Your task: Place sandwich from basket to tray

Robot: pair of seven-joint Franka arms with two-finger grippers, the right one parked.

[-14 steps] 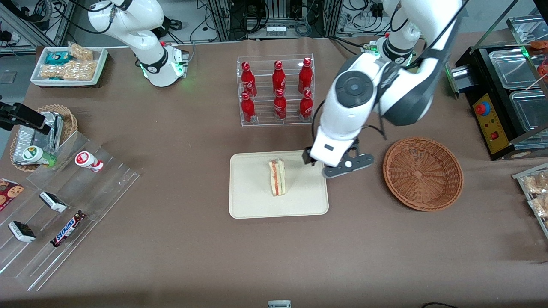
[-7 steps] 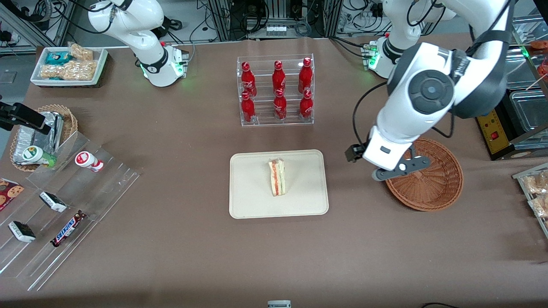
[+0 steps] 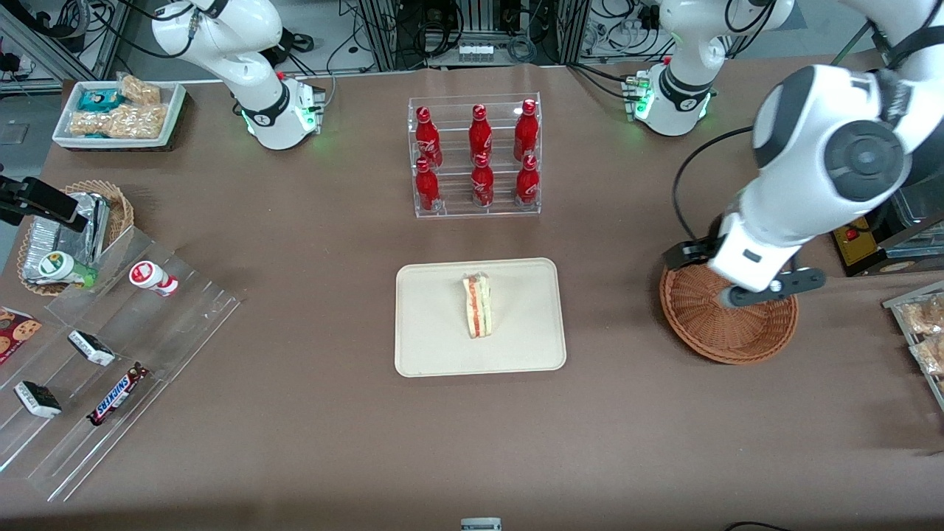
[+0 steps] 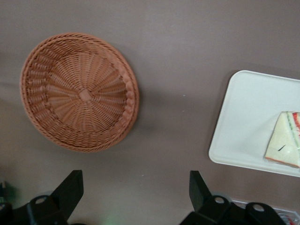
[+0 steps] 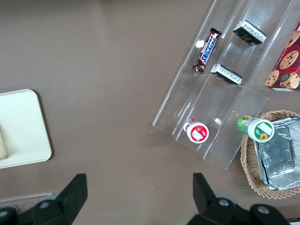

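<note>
Since a second ago, the pincer (image 3: pixel 737 284) has been carried from the tray's (image 3: pixel 435 354) edge to above the basket (image 3: pixel 726 335), toward the working arm's end of the bench (image 3: pixel 295 442). Seen from the front, the sandwich (image 3: pixel 477 305) is being left standing on edge in the flat cream tray.

At the left wrist, the pincer's fingers (image 4: pixel 69 187) are being held wide apart, clamped on nothing; the round woven wicker basket (image 4: pixel 79 91) is being shown empty, and the sandwich (image 4: pixel 284 146) is lying on the tray (image 4: pixel 243 126).

Three cameras looking down on one counter (image 3: pixel 310 442)
The front view is taking in everything from high up; the left wrist camera, above its hand (image 4: pixel 133 197), is sharing basket (image 4: pixel 79 93) and tray (image 4: pixel 248 117) with it.
</note>
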